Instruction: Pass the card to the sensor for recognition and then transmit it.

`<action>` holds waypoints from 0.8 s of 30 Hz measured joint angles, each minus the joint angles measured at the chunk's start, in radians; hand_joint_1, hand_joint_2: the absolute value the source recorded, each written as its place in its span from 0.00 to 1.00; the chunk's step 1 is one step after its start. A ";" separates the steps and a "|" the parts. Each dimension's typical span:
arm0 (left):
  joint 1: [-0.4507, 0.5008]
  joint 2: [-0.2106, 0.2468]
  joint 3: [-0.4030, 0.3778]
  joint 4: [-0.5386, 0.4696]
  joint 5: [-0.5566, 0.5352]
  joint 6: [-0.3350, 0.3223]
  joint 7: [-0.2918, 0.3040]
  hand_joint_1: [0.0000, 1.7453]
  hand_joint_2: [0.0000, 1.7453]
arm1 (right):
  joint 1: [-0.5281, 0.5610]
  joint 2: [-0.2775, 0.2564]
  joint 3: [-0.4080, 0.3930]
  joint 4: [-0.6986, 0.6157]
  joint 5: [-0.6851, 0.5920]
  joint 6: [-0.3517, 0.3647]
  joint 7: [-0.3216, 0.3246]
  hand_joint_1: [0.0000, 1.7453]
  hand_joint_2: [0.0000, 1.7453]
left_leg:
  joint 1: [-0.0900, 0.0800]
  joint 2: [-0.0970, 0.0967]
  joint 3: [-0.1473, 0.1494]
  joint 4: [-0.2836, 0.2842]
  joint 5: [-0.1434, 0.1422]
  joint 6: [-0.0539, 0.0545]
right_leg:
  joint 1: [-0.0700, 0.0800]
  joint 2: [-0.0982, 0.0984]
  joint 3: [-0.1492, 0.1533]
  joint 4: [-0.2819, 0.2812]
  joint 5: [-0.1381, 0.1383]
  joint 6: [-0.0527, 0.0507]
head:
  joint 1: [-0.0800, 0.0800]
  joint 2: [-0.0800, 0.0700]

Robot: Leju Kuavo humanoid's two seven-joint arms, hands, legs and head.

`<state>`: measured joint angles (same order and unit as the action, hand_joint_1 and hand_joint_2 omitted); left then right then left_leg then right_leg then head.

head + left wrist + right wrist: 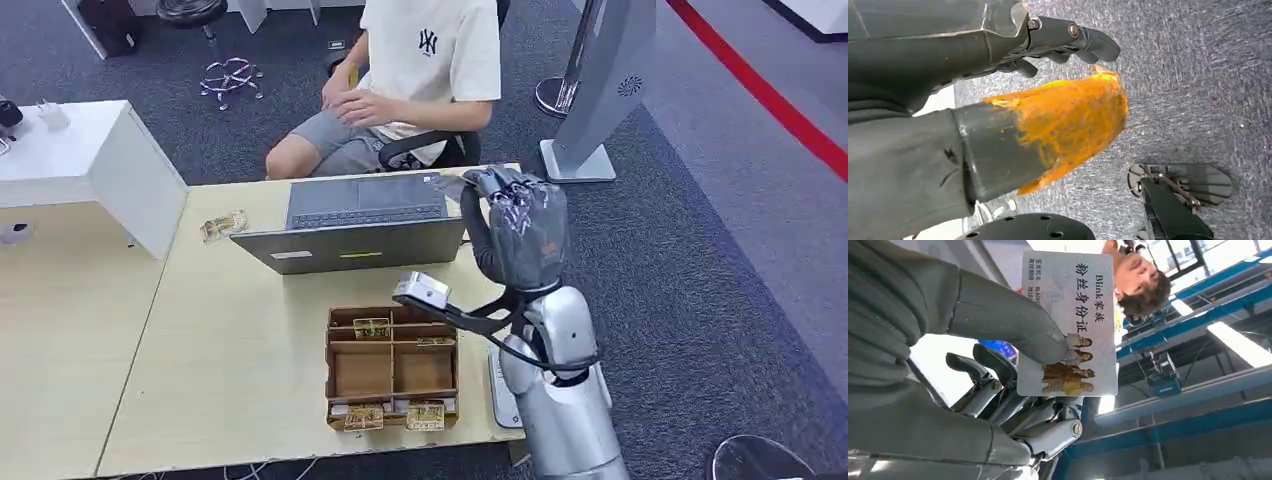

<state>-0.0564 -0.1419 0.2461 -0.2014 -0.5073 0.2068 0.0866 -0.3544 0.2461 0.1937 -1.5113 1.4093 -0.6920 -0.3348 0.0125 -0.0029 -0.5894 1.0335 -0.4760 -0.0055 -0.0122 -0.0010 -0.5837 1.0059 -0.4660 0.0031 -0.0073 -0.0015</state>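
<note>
My right forearm rises close under the head camera, and my right hand (520, 225) stands raised past the far right corner of the table (230, 340), near the laptop (360, 218). Behind it a person (400, 90) sits in a chair. Closer to me the wooden tray (340, 370) holds small clear packs with gold-coloured contents in its compartments.

At my left wrist, my left hand (1048, 40) hangs over grey carpet; the thumb is smeared orange, the fingers look loosely apart and I see nothing in them.

At my right wrist, the card (1068, 322) is pinched flat between my thumb and the fingers behind it, printed face toward the camera, its group photo just past the thumb tip.

I judge the card is already picked and lifted, so I am in the passing stage. I cannot make out the sensor for certain, so next I must find it and hold the card steady before it without loosening the pinch.
</note>
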 joint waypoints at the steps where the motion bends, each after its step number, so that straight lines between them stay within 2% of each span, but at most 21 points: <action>1: 0.000 0.000 -0.001 0.000 -0.004 -0.002 0.000 0.00 0.00 | -0.018 -0.003 0.006 0.018 0.013 0.000 0.015 1.00 1.00 | 0.000 0.000 0.000 0.000 0.000 0.000 | 0.000 0.000 0.000 0.000 0.000 0.000 | 0.000 0.000; 12: -0.001 -0.002 -0.007 0.000 -0.036 -0.010 0.005 0.00 0.00 | -0.169 -0.050 0.085 0.174 0.119 0.000 0.190 1.00 1.00 | 0.000 0.000 0.000 0.000 0.000 0.000 | 0.000 0.000 0.000 0.000 0.000 0.000 | 0.000 0.000; 20: -0.001 -0.002 -0.007 0.000 -0.039 -0.011 0.009 0.00 0.00 | -0.197 -0.080 0.125 0.218 0.144 0.000 0.248 1.00 1.00 | 0.000 0.000 0.000 0.000 0.000 0.000 | 0.000 0.000 0.000 0.000 0.000 0.000 | 0.000 0.000; 21: 0.000 -0.002 -0.007 0.000 -0.038 -0.011 0.009 0.00 0.00 | -0.198 -0.083 0.131 0.221 0.144 0.000 0.256 0.92 1.00 | 0.000 0.000 0.000 0.000 0.000 0.000 | 0.000 0.000 0.000 0.000 0.000 0.000 | 0.000 0.000; 22: 0.000 -0.002 -0.007 0.000 -0.039 -0.011 0.009 0.00 0.00 | -0.198 -0.088 0.137 0.223 0.144 0.000 0.272 0.01 1.00 | 0.000 0.000 0.000 0.000 0.000 0.000 | 0.000 0.000 0.000 0.000 0.000 0.000 | 0.000 0.000; 24: 0.000 -0.003 -0.007 0.000 -0.040 -0.011 0.009 0.00 0.00 | -0.204 -0.110 0.163 0.229 0.144 0.000 0.328 0.00 1.00 | 0.000 0.000 0.000 0.000 0.000 0.000 | 0.000 0.000 0.000 0.000 0.000 0.000 | 0.000 0.000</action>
<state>-0.0569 -0.1446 0.2396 -0.2014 -0.5474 0.1961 0.0954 -0.5588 0.1361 0.3571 -1.2825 1.5534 -0.6924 -0.0071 0.0124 -0.0034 -0.5896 1.0336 -0.4760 -0.0055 -0.0123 -0.0013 -0.5841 1.0060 -0.4660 0.0031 -0.0072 -0.0015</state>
